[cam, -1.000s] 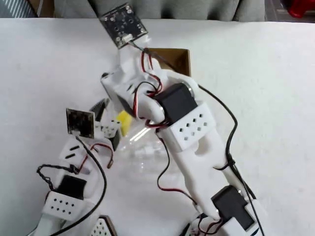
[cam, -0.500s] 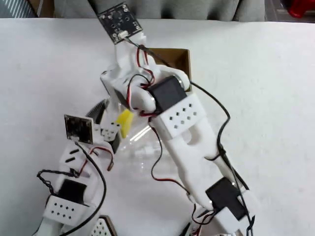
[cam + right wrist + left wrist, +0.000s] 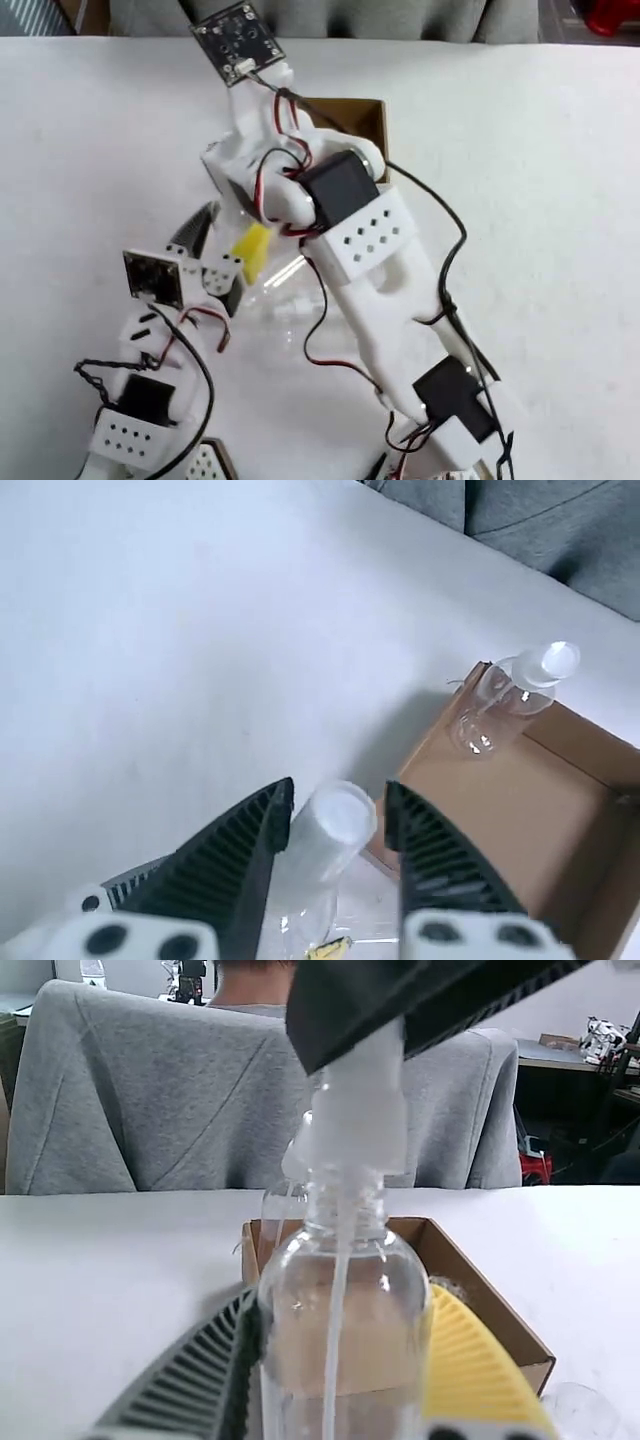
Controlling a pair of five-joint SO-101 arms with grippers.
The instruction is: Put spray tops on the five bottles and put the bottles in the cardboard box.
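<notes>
— Bottle [image 3: 340, 1310] status?
— Upright, long axis vertical, clamped in my left pincer [image 3: 340, 1380]. The cardboard box [image 3: 485, 1305] lies just beyond it, on the far side.
— Right pincer [image 3: 338, 788]?
— Directly above the bottle, straddling the spray top [image 3: 335, 825] on its neck. Gripping or slack: I cannot tell.

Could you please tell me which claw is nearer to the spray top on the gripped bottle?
Right. The right claw is around the spray top from above; the left claw clamps the bottle lower down.
</notes>
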